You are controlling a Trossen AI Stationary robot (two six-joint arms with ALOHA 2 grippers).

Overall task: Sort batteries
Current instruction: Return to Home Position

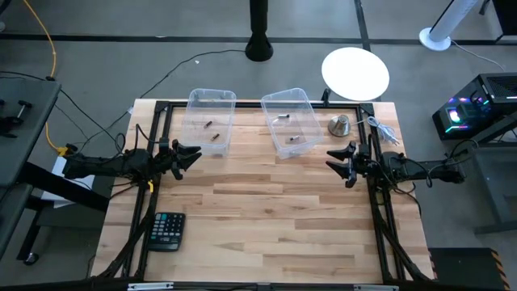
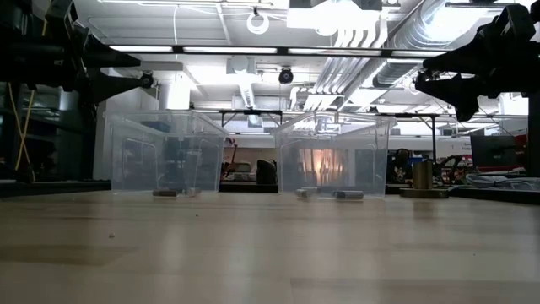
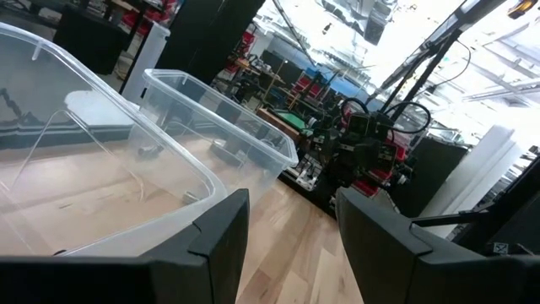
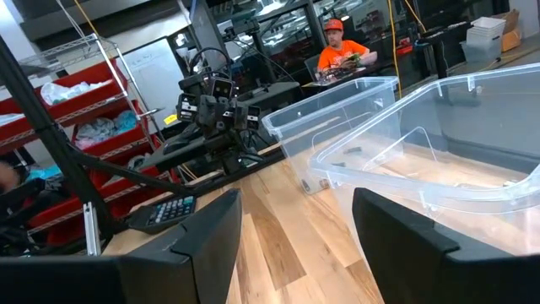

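Observation:
Two clear plastic bins stand side by side at the table's far side. The left bin [image 1: 210,120] holds dark batteries [image 1: 215,135]; the right bin [image 1: 292,121] holds silvery-light batteries [image 1: 282,118]. In the low view the batteries lie on the bin floors [image 2: 166,193] [image 2: 348,195]. My left gripper [image 1: 192,155] hovers open above the table, near the left bin's near edge. My right gripper [image 1: 335,160] hovers open near the right bin's near right corner. Both grippers are empty; each wrist view shows the fingers [image 3: 221,232] [image 4: 202,236] apart with nothing between.
A black calculator [image 1: 167,230] lies near the table's near left corner. A metal bell-shaped object [image 1: 338,124] and a cable [image 1: 382,129] sit right of the right bin. A person in orange [image 4: 342,51] sits in the room beyond. Bare wood spans the table's middle [image 1: 266,218].

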